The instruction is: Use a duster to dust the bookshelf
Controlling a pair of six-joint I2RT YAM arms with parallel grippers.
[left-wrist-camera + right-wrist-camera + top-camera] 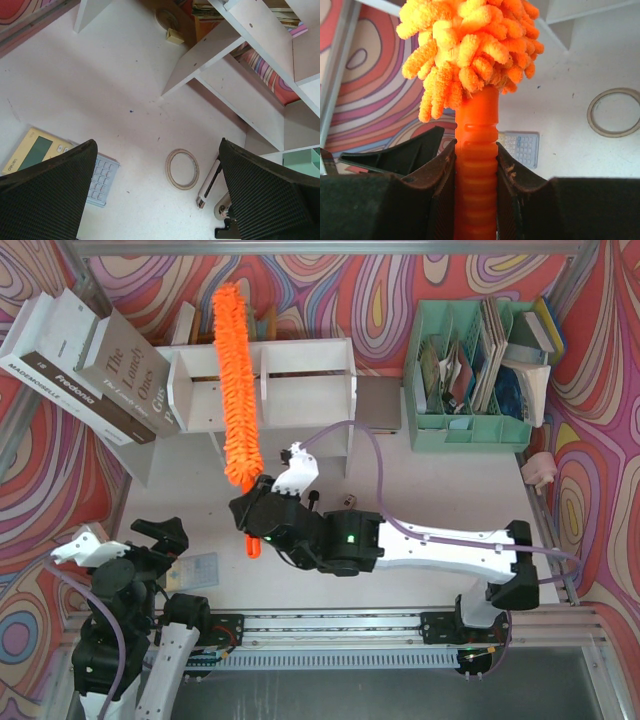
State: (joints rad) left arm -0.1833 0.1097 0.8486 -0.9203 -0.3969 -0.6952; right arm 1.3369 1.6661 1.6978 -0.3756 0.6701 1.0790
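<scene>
The white bookshelf [300, 380] stands at the back middle of the table; its boards also show in the left wrist view [235, 35]. The fluffy orange duster [236, 380] stretches front to back over the shelf's left half; I cannot tell whether its strands touch the shelf. My right gripper [256, 525] is shut on the duster's ribbed orange handle [476, 160], with the shaggy head [470, 45] just beyond the fingers. My left gripper [160, 537] is open and empty above the table's front left, its jaws wide apart in the left wrist view [157, 192].
A mint-green organizer [470, 370] full of books stands back right. Leaning books [90, 370] are back left. A tape ring [182, 169], a calculator [30, 152] and a small cutter [209, 184] lie on the table in front of the shelf.
</scene>
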